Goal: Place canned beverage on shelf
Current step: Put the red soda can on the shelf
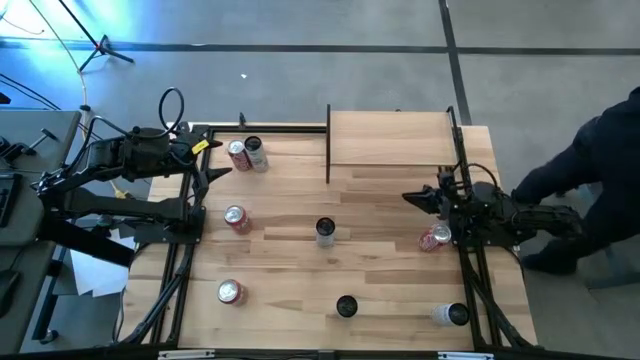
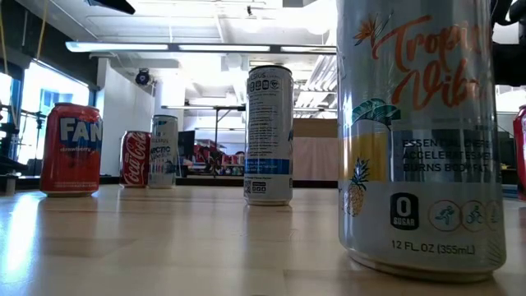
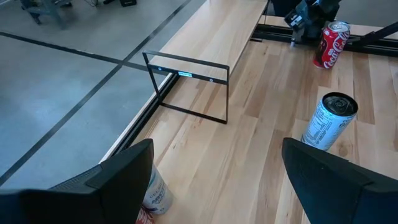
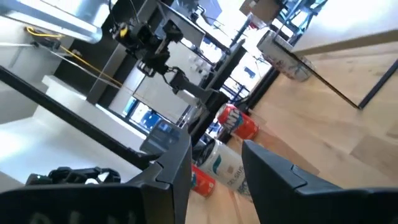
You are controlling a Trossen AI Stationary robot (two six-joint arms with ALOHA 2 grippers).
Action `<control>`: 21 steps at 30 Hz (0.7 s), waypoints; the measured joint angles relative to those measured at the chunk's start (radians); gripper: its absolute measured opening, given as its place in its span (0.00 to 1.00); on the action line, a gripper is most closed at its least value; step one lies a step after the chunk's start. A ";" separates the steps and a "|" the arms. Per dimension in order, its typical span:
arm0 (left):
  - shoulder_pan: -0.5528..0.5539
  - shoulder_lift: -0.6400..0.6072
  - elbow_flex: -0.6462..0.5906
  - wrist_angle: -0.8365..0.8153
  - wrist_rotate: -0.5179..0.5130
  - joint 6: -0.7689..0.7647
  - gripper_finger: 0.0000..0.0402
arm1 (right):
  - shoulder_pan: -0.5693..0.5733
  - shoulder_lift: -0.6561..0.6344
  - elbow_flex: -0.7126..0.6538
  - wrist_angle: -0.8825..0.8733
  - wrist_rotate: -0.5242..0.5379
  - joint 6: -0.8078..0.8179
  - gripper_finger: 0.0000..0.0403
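The shelf (image 1: 392, 137) is set at the twelve o'clock edge of the surface (image 1: 300, 250), just right of centre, and nothing is seen on its board. No can is held. The left end effector (image 1: 212, 160) is stationed toward ten o'clock with its fingers spread and empty, just beside a pair of cans (image 1: 246, 154). The right end effector (image 1: 415, 197) is stationed toward three o'clock, pointed at the centre of the surface; its fingers are parted by a narrow gap with nothing between them, and a red cola can (image 1: 435, 237) stands just beside it, toward four o'clock. A tall white can (image 1: 325, 231) stands at the centre, with other cans scattered toward five, six, eight and nine o'clock.

The task is judged to be at its start. A can could be toppled if the right end effector is swung toward it before the fingers are opened wider, as the present gap looks too narrow for a can. The shelf's thin black frame could be struck if a can is carried in too low. A neighbouring can in the pair could be knocked if one is taken from there.
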 joint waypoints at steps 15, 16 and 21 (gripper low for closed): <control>0.000 0.000 0.000 0.000 0.000 0.000 0.83 | -0.002 0.000 0.000 0.086 0.040 -0.060 0.32; 0.000 0.000 0.000 0.000 0.000 0.000 0.83 | -0.002 0.000 0.000 0.095 0.040 -0.073 0.32; 0.000 0.000 0.000 0.000 0.000 0.000 0.83 | -0.002 0.000 0.001 0.171 0.037 -0.093 0.32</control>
